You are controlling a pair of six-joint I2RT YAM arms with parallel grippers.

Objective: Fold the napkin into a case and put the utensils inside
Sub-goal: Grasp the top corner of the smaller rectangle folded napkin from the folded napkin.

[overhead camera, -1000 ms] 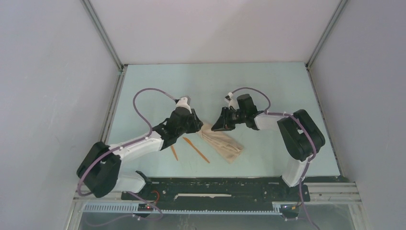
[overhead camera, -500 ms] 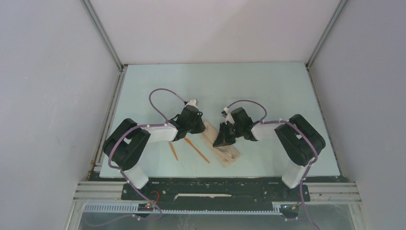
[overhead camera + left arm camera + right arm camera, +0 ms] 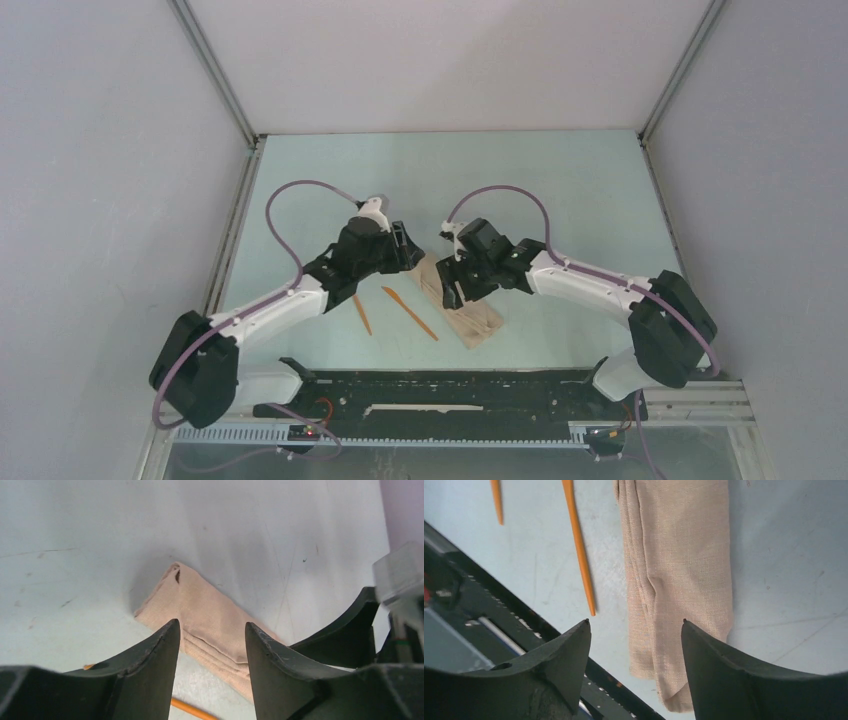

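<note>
The napkin is folded into a narrow beige case [image 3: 468, 315] that lies slantwise on the table. It also shows in the left wrist view [image 3: 210, 612] and the right wrist view [image 3: 679, 565]. Two orange utensils lie apart on the table to its left, a shorter one [image 3: 363, 314] and a longer one [image 3: 409, 313]. The right wrist view shows the longer one [image 3: 579, 545] beside the cloth and the shorter one [image 3: 497, 500] further off. My left gripper [image 3: 406, 258] is open and empty over the case's far end [image 3: 210, 625]. My right gripper [image 3: 451, 292] is open and empty above the case's middle [image 3: 634, 622].
The black base rail [image 3: 450, 385] runs along the table's near edge, just below the case's near end [image 3: 524, 625]. Grey walls close in the left, right and back. The right gripper's finger [image 3: 345, 635] shows close beside my left gripper.
My right gripper has moved from the case's far end towards the near edge, to above its middle. My left gripper has stayed at the far end while its arm changed pose.
</note>
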